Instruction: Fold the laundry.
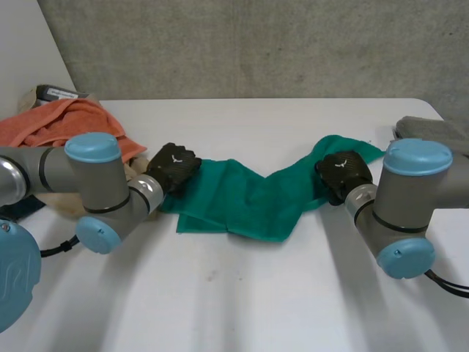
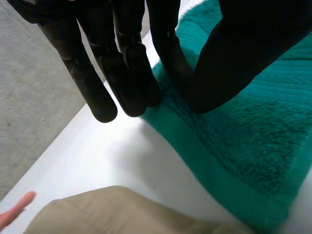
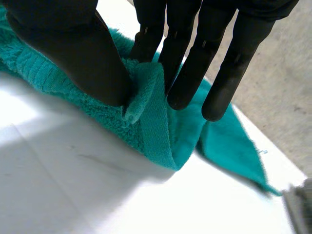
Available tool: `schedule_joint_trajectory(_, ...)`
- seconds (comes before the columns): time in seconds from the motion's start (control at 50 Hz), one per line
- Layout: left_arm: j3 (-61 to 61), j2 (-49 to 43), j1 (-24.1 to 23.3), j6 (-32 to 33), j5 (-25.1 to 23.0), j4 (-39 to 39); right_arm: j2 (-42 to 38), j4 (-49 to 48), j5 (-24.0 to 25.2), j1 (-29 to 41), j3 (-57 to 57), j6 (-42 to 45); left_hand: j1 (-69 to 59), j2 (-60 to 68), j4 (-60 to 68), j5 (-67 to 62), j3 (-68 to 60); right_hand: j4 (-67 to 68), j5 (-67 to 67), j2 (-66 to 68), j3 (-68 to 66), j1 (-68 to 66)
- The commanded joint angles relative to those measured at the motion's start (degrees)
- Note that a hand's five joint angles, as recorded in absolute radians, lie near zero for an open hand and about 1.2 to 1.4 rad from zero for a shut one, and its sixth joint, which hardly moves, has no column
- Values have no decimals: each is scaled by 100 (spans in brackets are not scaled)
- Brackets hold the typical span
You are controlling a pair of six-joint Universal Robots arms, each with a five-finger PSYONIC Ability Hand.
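A green towel (image 1: 249, 202) lies rumpled across the middle of the white table (image 1: 242, 293), stretched from side to side. My left hand (image 1: 172, 167) sits at the towel's left end. In the left wrist view this hand (image 2: 126, 63) pinches the green towel's (image 2: 253, 161) edge between thumb and fingers. My right hand (image 1: 343, 172) is at the towel's right end. In the right wrist view that hand (image 3: 73, 48) pinches a raised fold of the green towel (image 3: 161, 131) between thumb and fingers, near a corner.
An orange towel (image 1: 66, 125) is heaped at the back left. A beige cloth (image 2: 122, 209) lies just beside my left hand. A grey cloth (image 1: 432, 132) rests at the table's right edge. The table's front half is bare white surface.
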State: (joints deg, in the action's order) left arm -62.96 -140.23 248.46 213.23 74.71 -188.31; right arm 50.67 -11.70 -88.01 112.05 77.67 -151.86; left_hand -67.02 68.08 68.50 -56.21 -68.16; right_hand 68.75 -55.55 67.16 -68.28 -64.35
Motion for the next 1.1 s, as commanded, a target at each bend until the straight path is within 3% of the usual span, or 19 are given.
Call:
schedule_joint_trajectory(0.02,-234,680,-17,-54,684,75,776,553,29,-166,160,1041,-1298,1192,1150,-1379,-1184,1125,-1445,1284,-1172,-1565)
schedule_joint_trajectory(0.12,-1120,1891,71,-80,826,155,1278,1204,56,-333,213,1729,-1298,1192,1150,-1379,-1184,1125,-1445,1284,-1172,-1565)
schedule_joint_trajectory(0.28,-2431,2597,-8,-89,606,129,2263,1829,100,-597,520,2046,-1298,1192,1150,-1379,-1184,1125,-1445,1284,-1172,-1565)
schedule_joint_trajectory(0.3,-2528,2589,-25,-80,528,93,2307,1855,126,-623,564,2046,-884,778,736,-965,-770,1125,-1445,1284,-1172,-1565)
schedule_joint_trajectory(0.34,-2642,2554,-8,-71,221,67,2351,1856,223,-641,679,2037,3419,-3525,-3567,3338,3534,1125,-1445,1284,-1172,-1565)
schedule_joint_trajectory(0.42,-2486,2065,-17,-54,-193,49,2351,1847,328,-650,828,2002,3510,-3616,-3658,3429,3625,1125,-1445,1284,-1172,-1565)
schedule_joint_trajectory(0.66,-983,621,-43,-98,-238,93,2342,1733,346,-650,986,2002,3309,-3415,-3457,3228,3424,1125,-1445,1284,-1172,-1565)
schedule_joint_trajectory(1.1,-15,-180,-96,-80,-238,137,2342,1487,416,-948,1408,2002,2403,-2509,-2551,2322,2517,1125,-1445,1284,-1172,-1565)
